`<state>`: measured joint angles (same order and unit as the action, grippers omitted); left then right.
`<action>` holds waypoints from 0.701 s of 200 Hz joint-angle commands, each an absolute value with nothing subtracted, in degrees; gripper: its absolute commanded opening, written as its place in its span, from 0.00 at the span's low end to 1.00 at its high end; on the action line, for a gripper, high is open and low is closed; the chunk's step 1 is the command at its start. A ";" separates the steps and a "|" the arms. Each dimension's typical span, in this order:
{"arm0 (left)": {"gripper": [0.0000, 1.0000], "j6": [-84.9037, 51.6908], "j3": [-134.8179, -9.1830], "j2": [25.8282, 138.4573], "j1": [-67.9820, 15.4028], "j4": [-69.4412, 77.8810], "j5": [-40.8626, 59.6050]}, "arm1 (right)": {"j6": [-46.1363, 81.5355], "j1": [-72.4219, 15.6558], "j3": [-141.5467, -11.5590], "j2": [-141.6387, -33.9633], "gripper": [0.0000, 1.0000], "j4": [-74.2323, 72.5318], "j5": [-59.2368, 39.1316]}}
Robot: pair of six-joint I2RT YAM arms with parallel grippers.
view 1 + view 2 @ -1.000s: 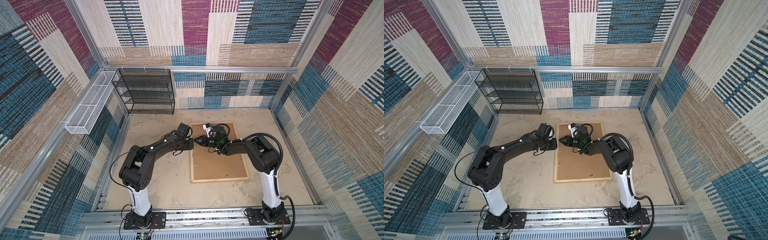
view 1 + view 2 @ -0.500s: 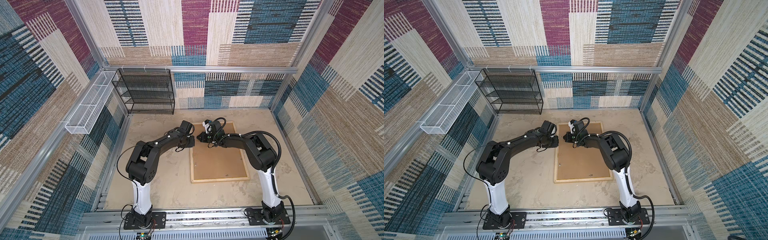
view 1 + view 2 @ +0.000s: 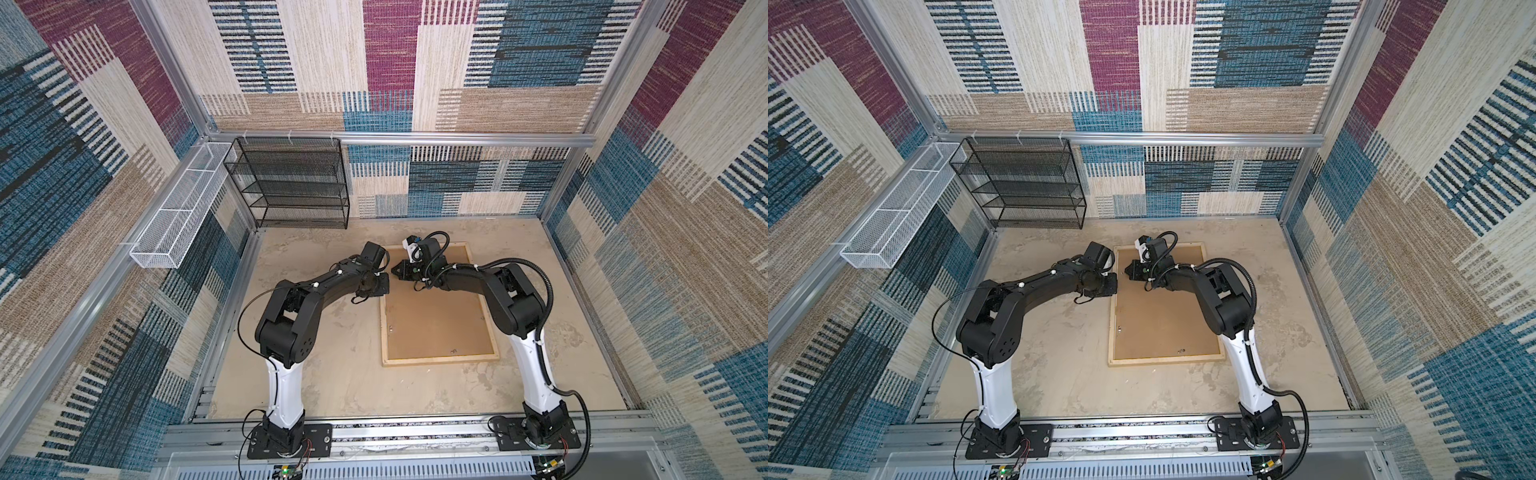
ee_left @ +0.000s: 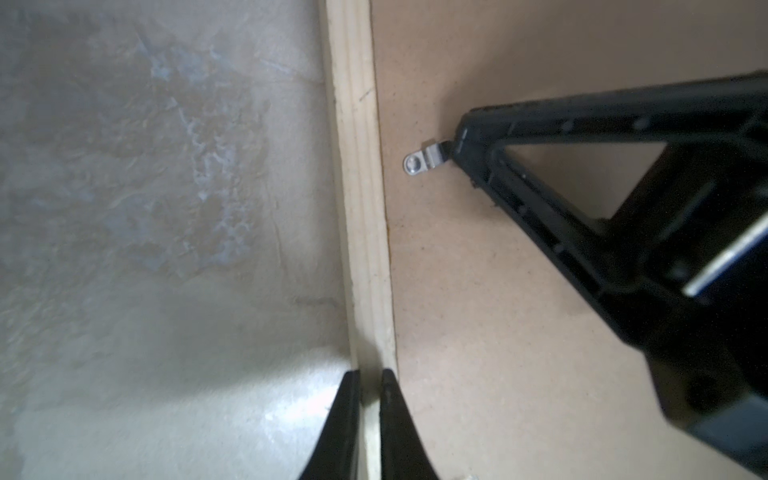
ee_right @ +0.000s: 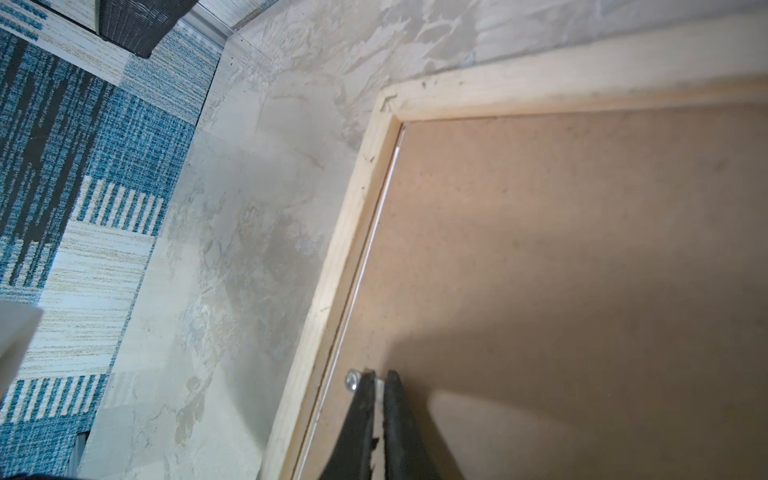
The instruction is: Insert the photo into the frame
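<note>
The frame (image 3: 440, 358) (image 3: 1167, 359), pale wood bars, lies flat on the table with a brown fibreboard backing sheet (image 3: 436, 320) filling it. The photo is hidden. My left gripper (image 3: 384, 286) (image 4: 370, 374) is closing on the frame's left bar (image 4: 361, 208), one finger on each side. My right gripper (image 3: 392, 270) (image 5: 379, 374) is shut on a small metal tab (image 5: 352, 380) (image 4: 419, 160) on the backing sheet (image 5: 561, 249), close to that same bar (image 5: 345, 249). The two grippers nearly face each other across the bar.
A black mesh shelf (image 3: 291, 183) stands against the back wall at the left. A white wire basket (image 3: 178, 220) hangs on the left wall. Two more small metal tabs (image 3: 390, 328) (image 3: 454, 351) sit near the backing's left and front edges.
The right gripper has moved toward the far end of the frame's left bar and closed on the metal tab, and the left is closing on the bar.
</note>
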<state>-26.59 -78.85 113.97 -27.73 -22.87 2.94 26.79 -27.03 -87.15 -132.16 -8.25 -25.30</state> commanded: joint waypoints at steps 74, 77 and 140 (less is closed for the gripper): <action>0.13 -24.52 -79.62 115.03 -27.69 -23.96 4.52 | 22.50 -26.24 -92.77 -137.20 0.11 -3.84 -35.72; 0.13 -24.52 -79.63 115.05 -27.69 -23.99 4.56 | 22.50 -26.20 -92.85 -137.20 0.11 -3.79 -35.74; 0.12 -24.41 -79.63 115.29 -27.70 -24.24 4.39 | 23.43 -23.83 -86.31 -132.02 0.07 -6.98 -29.30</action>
